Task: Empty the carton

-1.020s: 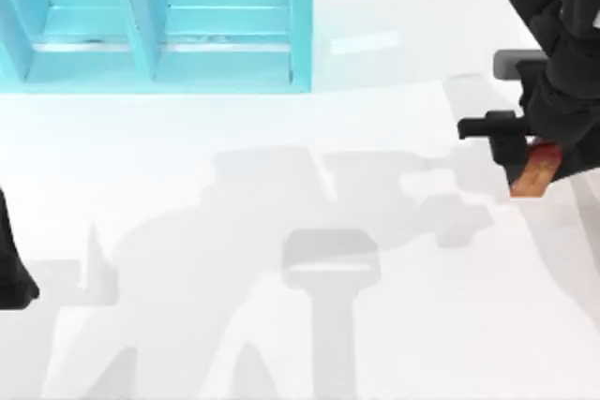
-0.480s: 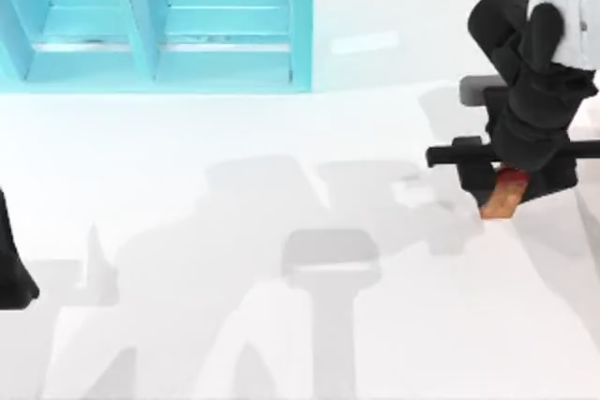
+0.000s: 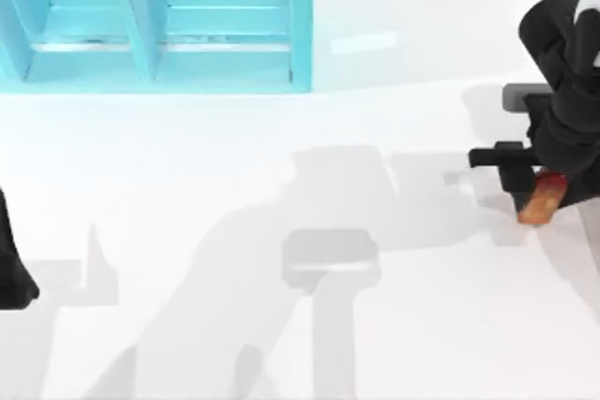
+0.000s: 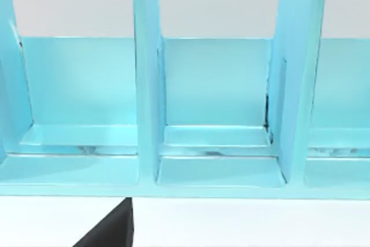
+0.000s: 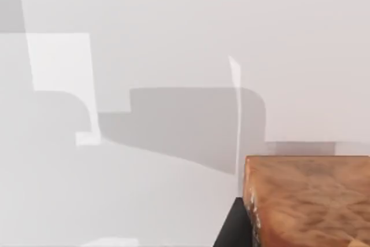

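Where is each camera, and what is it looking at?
Top view: sits above the table, looking down; right gripper on the carton at the right side, left arm at the left edge, shelf at the far side.
Left wrist view: rides the left arm, facing the shelf; a dark bit of that arm at the edge.
Right wrist view: rides the right arm, looking past the carton at the table.
Shared: the shelf and the carton each appear in the top view and one wrist view.

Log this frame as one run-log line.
right gripper: holding carton, table's right edge | left arm: parked at left edge
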Available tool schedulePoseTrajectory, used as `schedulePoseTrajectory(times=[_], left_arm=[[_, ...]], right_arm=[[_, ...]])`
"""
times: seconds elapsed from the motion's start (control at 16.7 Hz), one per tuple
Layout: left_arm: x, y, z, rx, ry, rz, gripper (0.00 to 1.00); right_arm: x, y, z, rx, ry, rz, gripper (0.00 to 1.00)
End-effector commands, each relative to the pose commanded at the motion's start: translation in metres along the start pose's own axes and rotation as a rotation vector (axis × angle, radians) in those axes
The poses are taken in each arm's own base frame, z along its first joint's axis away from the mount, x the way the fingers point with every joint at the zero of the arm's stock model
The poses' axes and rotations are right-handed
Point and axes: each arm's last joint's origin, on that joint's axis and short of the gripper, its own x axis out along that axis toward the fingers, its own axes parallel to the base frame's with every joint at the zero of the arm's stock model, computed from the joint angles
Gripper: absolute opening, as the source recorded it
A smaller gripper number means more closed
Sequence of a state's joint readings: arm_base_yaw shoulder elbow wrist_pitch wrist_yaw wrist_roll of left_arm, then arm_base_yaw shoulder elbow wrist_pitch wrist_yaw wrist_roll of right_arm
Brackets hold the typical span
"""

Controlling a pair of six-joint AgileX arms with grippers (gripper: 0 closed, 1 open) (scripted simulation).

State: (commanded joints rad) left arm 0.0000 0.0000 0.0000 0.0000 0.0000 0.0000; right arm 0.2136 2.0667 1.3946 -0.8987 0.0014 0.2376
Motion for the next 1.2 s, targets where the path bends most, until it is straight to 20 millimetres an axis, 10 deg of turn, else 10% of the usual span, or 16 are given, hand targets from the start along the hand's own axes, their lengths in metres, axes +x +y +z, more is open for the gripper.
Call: schedulePoseTrajectory(times=[0.12, 0.9, 1.2], left_arm=[[0.0, 0.0, 0.0, 0.0, 0.0, 0.0, 1.0], [0.0, 0.0, 0.0, 0.0, 0.0, 0.0, 1.0], [0.0, 0.0, 0.0, 0.0, 0.0, 0.0, 1.0]], right_arm=[[0.0, 0.0, 0.0, 0.0, 0.0, 0.0, 0.0], [0.0, 0.0, 0.0, 0.0, 0.0, 0.0, 0.98], [0.0, 0.0, 0.0, 0.0, 0.0, 0.0, 1.0]])
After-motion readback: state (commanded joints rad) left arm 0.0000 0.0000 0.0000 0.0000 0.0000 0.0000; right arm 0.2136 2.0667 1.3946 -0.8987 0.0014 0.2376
